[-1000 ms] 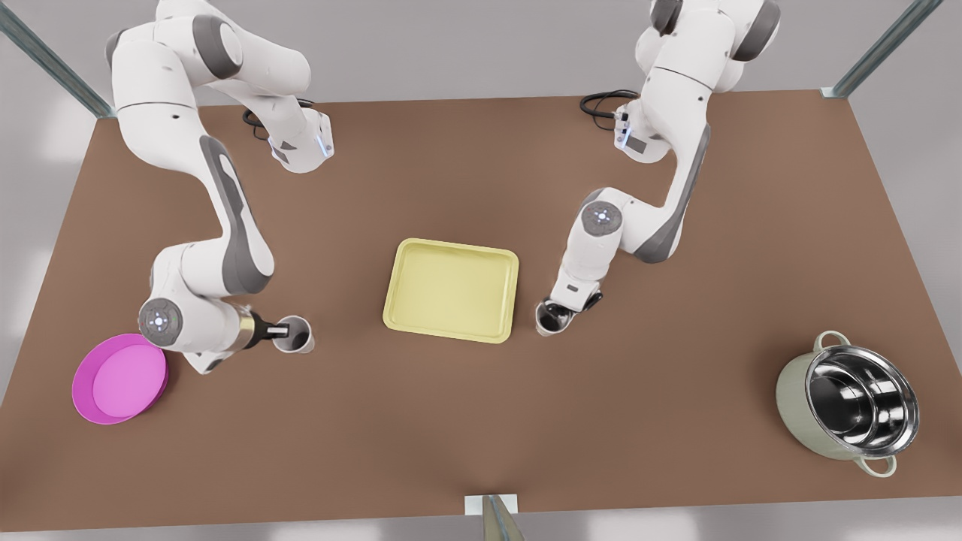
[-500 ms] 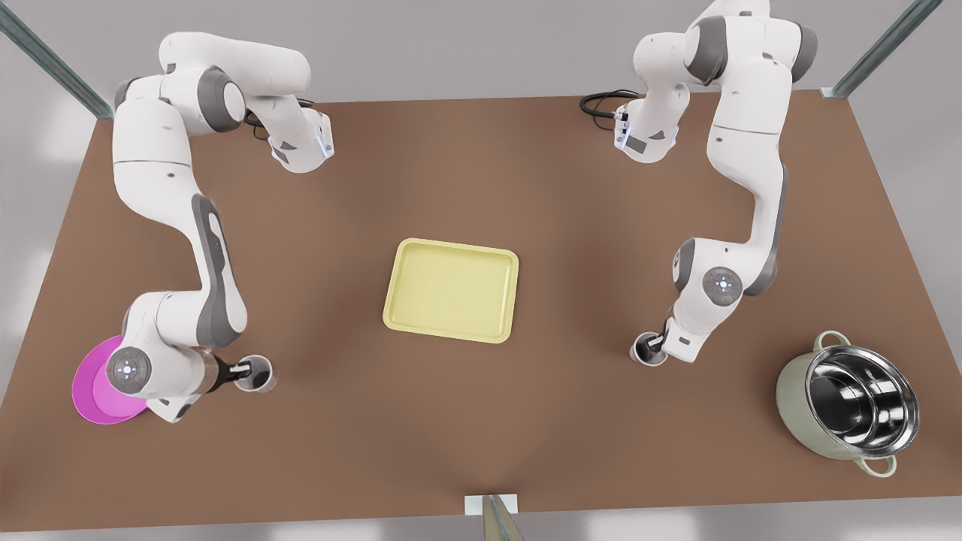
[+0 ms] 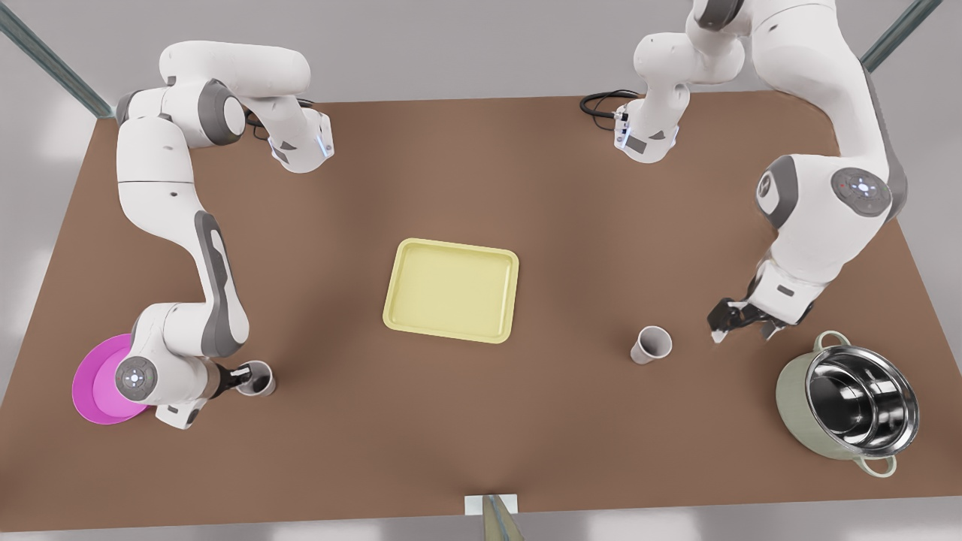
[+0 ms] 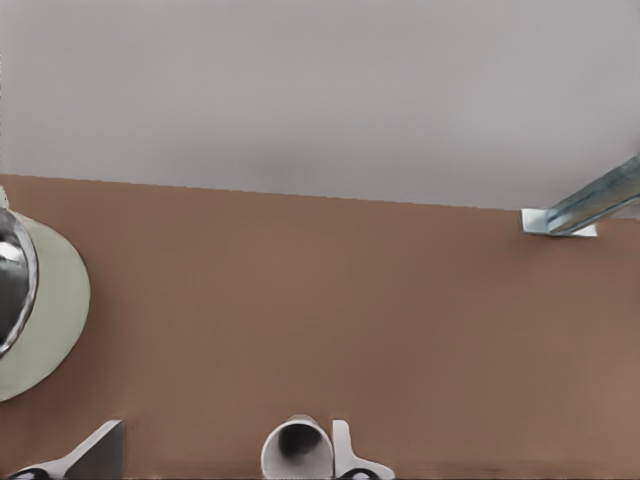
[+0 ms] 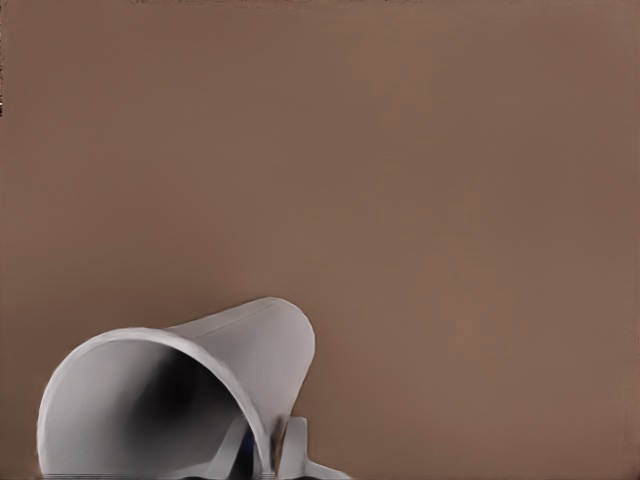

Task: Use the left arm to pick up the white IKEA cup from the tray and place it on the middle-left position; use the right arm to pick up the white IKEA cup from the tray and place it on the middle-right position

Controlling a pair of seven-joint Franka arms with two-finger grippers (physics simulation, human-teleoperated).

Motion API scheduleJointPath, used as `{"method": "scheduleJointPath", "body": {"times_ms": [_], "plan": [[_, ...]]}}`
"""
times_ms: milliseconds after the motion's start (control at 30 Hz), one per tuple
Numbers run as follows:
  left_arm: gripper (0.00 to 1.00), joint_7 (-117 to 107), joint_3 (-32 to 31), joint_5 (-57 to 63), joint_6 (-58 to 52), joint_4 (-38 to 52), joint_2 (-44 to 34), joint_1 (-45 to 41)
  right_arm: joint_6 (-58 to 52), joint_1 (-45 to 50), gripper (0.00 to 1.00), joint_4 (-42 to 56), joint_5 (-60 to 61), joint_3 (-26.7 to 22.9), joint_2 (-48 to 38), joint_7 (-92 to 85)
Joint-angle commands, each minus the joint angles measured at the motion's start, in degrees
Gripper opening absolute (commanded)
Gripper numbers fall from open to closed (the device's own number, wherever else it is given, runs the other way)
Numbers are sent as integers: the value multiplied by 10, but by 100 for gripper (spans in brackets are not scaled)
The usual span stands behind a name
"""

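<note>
1. White cups are two, one at each gripper, and both are off the tray (image 3: 388,308).
2. The left gripper (image 3: 738,324), on the front view's right, hangs above the table (image 3: 481,436) with its fingers (image 4: 345,455) spread wide and nothing between them.
3. The free white cup (image 3: 651,344) stands mouth up on the bare brown table, near this gripper on the side toward the tray, not touching it. In the left wrist view the same cup (image 4: 297,447) sits just beside one finger.
4. On the other side of the left gripper, close by, stands the pale green pot (image 3: 789,398) with a shiny steel inside.
5. The right gripper (image 3: 242,373), on the front view's left, is low over the table and is closed on the held white cup (image 3: 258,378).
6. In the right wrist view its fingers (image 5: 295,445) pinch the wall of this cup (image 5: 180,400), one inside the mouth and one outside.
7. Whether the held cup touches the table, I cannot tell.
8. Behind the right gripper's wrist lies the round magenta plate (image 3: 98,391), partly covered by the arm.
9. The yellow tray lies well apart from both grippers, between them, in the middle of the table.
</note>
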Motion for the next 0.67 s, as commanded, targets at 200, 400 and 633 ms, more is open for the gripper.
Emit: {"method": "scheduleJointPath", "body": {"times_ms": [200,400,633], "plan": [[100,112,5,-16,-105,-52,-45,0,-1,0,59,0,1,0,-19,-65],[100,112,5,-12,-105,-52,-44,0,-97,9,98,0,0,25,-158,57],[100,112,5,-12,-108,-53,-41,-1,-117,7,100,0,1,39,-194,96]]}}
